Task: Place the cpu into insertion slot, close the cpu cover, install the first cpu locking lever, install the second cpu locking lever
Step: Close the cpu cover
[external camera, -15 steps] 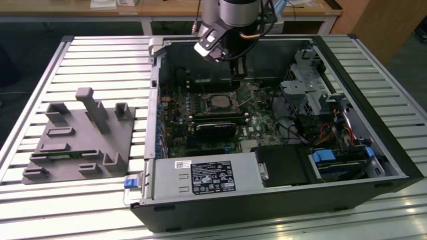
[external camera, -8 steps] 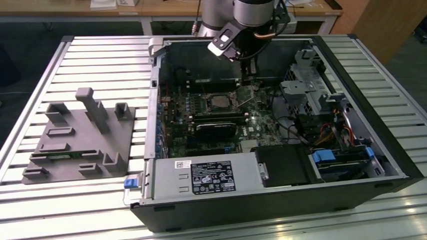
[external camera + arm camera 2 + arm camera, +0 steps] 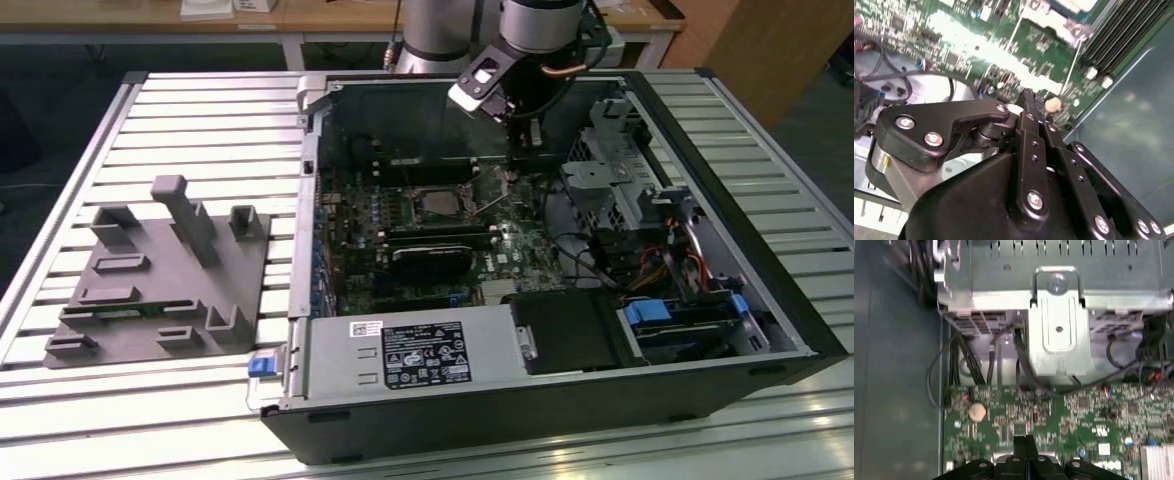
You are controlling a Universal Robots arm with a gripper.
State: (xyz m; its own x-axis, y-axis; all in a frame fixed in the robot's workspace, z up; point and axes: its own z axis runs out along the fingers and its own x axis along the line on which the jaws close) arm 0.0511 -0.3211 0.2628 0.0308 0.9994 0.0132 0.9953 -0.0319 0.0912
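In the exterior view my gripper hangs inside the open computer case, above the green motherboard and behind and to the right of the insertion slot. The slot is a square socket with a silver rim and a dark grey middle. I cannot tell whether the cpu lies in it or how the cpu cover stands. A thin metal lever slants up beside the socket's right edge. In both wrist views the black fingers are pressed together with nothing between them, just above the board.
A grey fixture block stands on the slatted table at the exterior view's left. The case holds a labelled silver power supply, a silver drive cage and cables. A coin battery sits on the board near the fingers.
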